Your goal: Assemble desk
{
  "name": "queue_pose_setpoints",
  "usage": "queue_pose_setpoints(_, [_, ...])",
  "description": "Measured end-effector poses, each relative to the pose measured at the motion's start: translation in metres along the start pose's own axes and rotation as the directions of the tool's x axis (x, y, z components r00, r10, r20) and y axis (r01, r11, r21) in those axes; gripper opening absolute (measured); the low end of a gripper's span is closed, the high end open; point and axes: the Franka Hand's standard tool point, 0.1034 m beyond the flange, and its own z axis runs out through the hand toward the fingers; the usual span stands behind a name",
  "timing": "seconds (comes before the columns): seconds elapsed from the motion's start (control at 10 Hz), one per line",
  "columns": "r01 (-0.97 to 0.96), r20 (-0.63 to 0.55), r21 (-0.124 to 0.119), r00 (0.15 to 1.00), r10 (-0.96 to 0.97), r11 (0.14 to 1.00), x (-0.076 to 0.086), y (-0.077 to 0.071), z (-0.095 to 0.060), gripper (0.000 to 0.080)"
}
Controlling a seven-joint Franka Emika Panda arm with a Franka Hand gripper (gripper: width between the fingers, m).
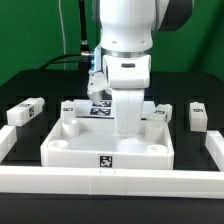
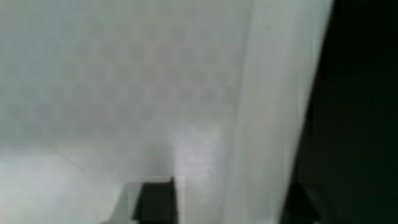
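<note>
The white tray-like tabletop (image 1: 75, 145) lies in the middle of the table with a tag (image 1: 104, 159) on its front rim. My gripper (image 1: 130, 100) hangs over its middle right and is closing on the tray's side wall. In the wrist view the side wall runs as a white bar between my dark fingers (image 2: 157, 200), with my gripper (image 2: 249, 200) closing around it and a blurred white surface behind. Tagged legs lie at the exterior view's left (image 1: 25, 110) and right (image 1: 197, 113).
Two more tagged white blocks sit at the tabletop's far corners (image 1: 68, 108) (image 1: 160, 113). The marker board (image 1: 98, 108) lies behind the tabletop. A long white border rail (image 1: 110, 181) runs along the front, with side rails at the left and right.
</note>
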Motion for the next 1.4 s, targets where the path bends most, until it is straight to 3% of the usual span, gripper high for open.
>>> queue_pose_setpoints(0.2, [-0.003,0.000,-0.011,1.000,0.003,1.000,-0.001,0.002,-0.001,0.0068])
queue_pose_setpoints(0.8, [-0.004,0.000,-0.011,1.000,0.004,1.000,-0.001,0.003,-0.001,0.0068])
queue_pose_setpoints(1.1, [-0.006,-0.009,-0.029,1.000,0.006,1.000,0.011,0.021,-0.003,0.0067])
queue_pose_setpoints(1.4, [-0.009,-0.020,-0.045,1.000,0.008,0.999,0.033,0.035,-0.004,0.0067])
